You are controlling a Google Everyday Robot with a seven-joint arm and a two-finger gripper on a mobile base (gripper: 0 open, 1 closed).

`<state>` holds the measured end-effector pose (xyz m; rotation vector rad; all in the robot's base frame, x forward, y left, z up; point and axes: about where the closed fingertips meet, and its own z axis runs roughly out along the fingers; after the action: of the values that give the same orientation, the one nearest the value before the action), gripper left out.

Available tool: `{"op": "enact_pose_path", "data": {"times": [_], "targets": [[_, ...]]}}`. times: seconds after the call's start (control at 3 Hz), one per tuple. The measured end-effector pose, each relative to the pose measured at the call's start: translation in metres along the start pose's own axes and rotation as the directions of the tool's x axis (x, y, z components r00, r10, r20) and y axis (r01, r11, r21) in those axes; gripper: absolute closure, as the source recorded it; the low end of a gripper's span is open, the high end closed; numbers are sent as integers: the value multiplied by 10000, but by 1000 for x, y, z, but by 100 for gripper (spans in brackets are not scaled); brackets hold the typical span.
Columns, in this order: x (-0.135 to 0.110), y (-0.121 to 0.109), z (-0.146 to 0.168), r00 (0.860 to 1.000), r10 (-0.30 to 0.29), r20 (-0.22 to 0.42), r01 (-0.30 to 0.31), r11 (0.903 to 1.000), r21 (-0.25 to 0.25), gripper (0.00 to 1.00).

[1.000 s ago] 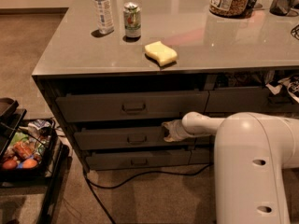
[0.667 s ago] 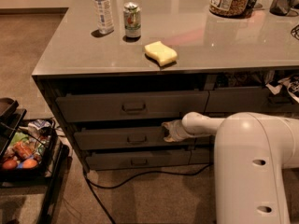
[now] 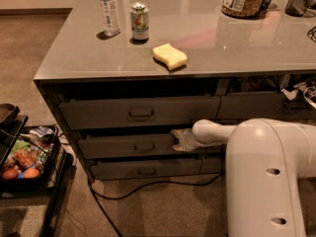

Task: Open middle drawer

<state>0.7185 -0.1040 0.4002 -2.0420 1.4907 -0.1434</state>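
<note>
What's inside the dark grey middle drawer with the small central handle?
Nothing identifiable. Only a dark strip shows above the flat front of the dark grey middle drawer; the wide grey top drawer overhangs and covers the interior. The white arm's gripper is at its right end.

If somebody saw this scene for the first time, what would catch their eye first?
The big white robot arm fills the lower right, its gripper at the right end of the middle drawer front. Next comes the yellow sponge on the grey countertop, with a can and a water bottle standing behind it to the left.
</note>
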Motion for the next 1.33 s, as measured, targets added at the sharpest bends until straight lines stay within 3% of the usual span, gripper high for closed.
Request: {"op": "enact_pose_path", "data": {"times": [0.33, 1.33], "targets": [[-2, 14, -1, 9995, 208, 227, -194, 9980, -603, 93], [-1, 18, 1, 9971, 539, 545, -486, 9944, -935, 97]]}}
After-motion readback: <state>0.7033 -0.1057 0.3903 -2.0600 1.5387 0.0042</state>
